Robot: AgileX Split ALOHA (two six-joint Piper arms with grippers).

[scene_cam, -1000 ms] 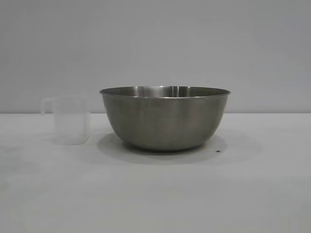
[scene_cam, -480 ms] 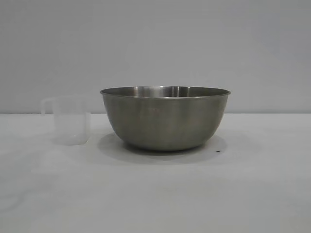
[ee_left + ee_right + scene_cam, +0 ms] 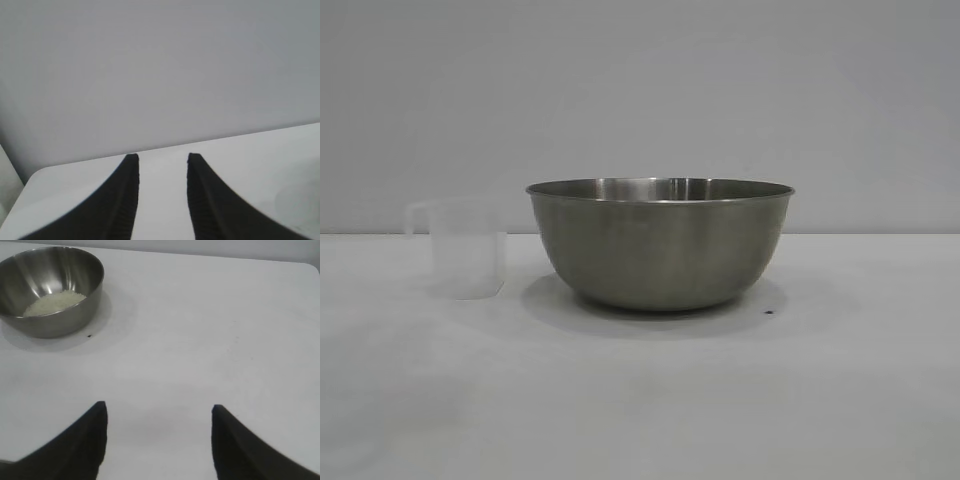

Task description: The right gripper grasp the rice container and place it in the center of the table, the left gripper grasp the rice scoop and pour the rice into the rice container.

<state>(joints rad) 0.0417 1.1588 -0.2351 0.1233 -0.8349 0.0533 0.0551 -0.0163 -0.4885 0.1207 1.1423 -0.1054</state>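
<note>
While both pincers hang open over the bare surface (image 3: 640, 400), the right pincer (image 3: 157, 412) well short of the bowl (image 3: 660, 243) holding rice (image 3: 55, 302), the cup (image 3: 467, 248) stands beside it; a stray sweep could topple that light cup.

1. Bowl (image 3: 660, 245): wall hides its contents in the exterior view
2. Cup (image 3: 468, 250): contents indiscernible
3. Bowl's rim cut by the right wrist view's edge
</note>
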